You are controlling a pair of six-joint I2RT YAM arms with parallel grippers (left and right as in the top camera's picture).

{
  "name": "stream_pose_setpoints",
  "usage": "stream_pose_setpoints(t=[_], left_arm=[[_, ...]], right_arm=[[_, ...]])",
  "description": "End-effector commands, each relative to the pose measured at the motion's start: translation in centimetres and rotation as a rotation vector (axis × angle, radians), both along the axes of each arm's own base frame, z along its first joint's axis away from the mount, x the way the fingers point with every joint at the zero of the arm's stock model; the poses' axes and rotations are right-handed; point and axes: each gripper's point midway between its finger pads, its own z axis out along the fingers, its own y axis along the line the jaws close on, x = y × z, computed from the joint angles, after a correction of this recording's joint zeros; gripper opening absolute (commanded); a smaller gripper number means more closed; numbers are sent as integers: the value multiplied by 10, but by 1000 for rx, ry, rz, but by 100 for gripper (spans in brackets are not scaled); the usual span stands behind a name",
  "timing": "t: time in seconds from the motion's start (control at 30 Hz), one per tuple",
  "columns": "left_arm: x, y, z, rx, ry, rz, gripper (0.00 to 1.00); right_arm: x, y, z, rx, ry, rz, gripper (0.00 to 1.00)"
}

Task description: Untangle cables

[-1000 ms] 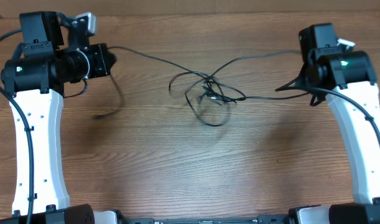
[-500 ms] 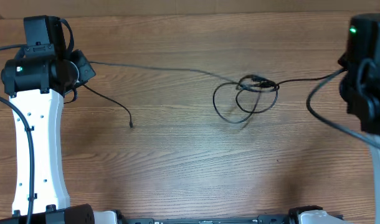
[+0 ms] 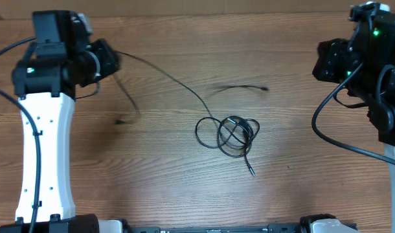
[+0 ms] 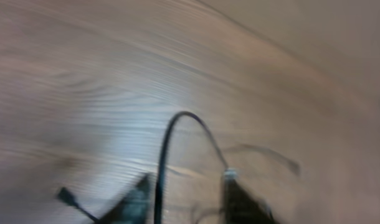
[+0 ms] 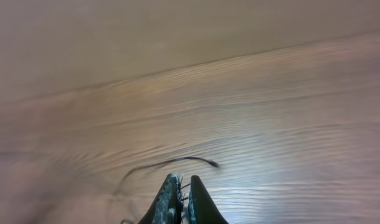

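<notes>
Overhead view shows the knot of cables [image 3: 232, 133] lying flat on the table [image 3: 184, 194], close to its middle and a little toward the right edge. One plug end [image 3: 251, 173] points out of it toward the near edge. A long strand [image 3: 178, 84] goes from the knot diagonally up to the left gripper [image 3: 113, 61], which is at the far-left corner. So the knot lies to the right of this gripper and nearer to the front edge, and the strand's long axis follows that same diagonal.

The left wrist picture is blurred, but the left gripper [image 4: 187, 180] is released: its jaws stand apart, and a black strand arches up between them without being pinched, as far as one can see.

A second, loose strand [image 3: 243, 87] lies across the table on the far side of the knot, apart from it and blurred. The right gripper [image 5: 182, 180] is clenched, with the jaws pressed together. This strand appears just in front of it in the right wrist view, but whether any cable is caught between the jaws cannot be told.

The right arm seems slightly nearer to the knot than the left. Probably the next move needs one gripper to come down on the knot from the far side, while the diagonal strand gives the direction for pulling.
</notes>
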Motion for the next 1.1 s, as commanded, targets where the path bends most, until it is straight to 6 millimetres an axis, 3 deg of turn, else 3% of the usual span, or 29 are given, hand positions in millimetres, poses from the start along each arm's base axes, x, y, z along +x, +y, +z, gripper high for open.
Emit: stream_pose_setpoints(t=[0.0,0.1,0.13,0.2,0.4,0.47,0.6,0.73,0.93,1.07], left_arm=[[-14,-54,16,-10,-94,-309,69],[-18,-73,12,26,-101,-397,88],[-19,-78,9,39,-99,-418,88],[-19,-85,1,72,-76,-428,87],[-27,-116,-38,84,59,-508,80],[-34,-127,-56,82,130,-540,80],[-53,-155,-93,104,265,-648,79],[-74,-189,-125,182,307,-866,79],[-98,-215,-174,431,385,-1022,84],[-111,-217,-204,597,459,-1070,84]], right_arm=[[-5,21,11,37,-32,135,4],[-6,16,8,20,-19,112,5],[-6,14,7,13,-12,103,11],[-8,8,-1,-10,18,75,27],[-14,0,-32,-49,157,44,40],[-14,0,-43,-54,206,44,54],[-15,-1,-66,-61,310,35,57],[-13,-3,-80,-48,377,-3,58],[-15,-45,-86,7,420,-247,75],[-25,-70,-91,82,469,-311,79]])
